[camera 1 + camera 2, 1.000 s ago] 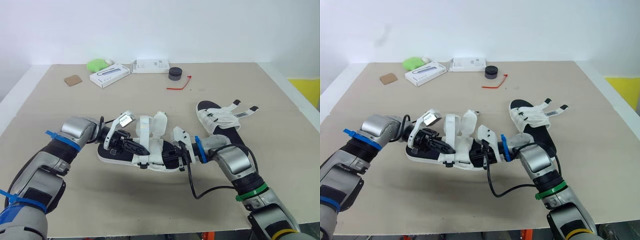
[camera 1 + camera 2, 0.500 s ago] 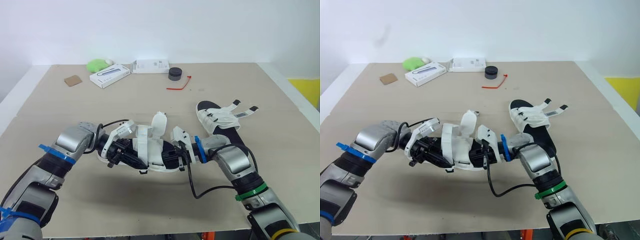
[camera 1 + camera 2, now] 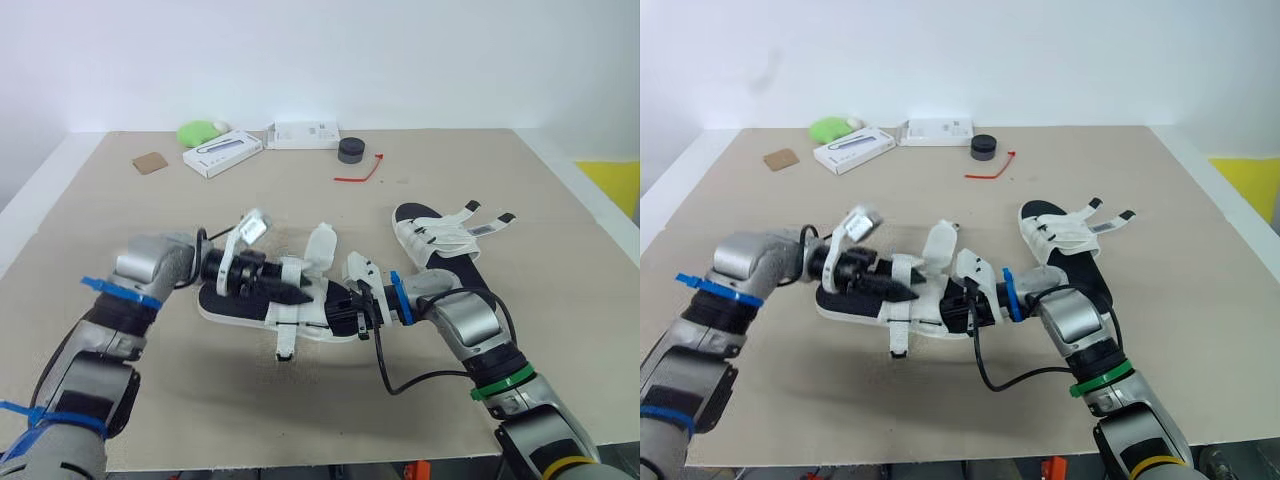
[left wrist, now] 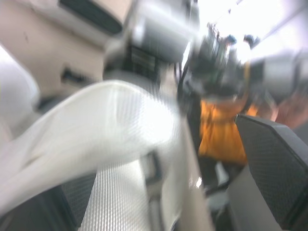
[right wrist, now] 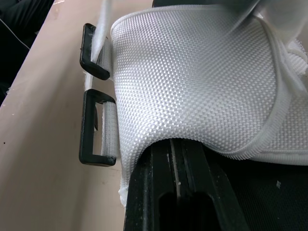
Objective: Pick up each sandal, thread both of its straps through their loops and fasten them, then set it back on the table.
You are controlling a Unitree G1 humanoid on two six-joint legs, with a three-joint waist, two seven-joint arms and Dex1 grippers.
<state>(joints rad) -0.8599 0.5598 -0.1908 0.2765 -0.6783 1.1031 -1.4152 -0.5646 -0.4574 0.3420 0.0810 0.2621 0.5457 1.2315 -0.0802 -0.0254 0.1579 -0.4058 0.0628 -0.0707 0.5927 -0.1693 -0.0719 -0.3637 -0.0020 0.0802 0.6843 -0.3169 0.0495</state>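
- The right gripper (image 3: 341, 312) is clamped on the sandal (image 3: 232, 308); the left gripper (image 3: 286, 293) is open and holds nothing.
- The dangling strap (image 3: 285, 341) may miss its black loop (image 5: 97, 128) if the sandal twists.

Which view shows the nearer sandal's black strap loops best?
The right wrist view: both black loops stand close beside the white woven upper. The eye views show the whole sandal, loops too small to tell. The left wrist view shows a white strap.

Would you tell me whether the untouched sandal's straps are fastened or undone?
Undone: the sandal's two strap tips stick out sideways, lying free.
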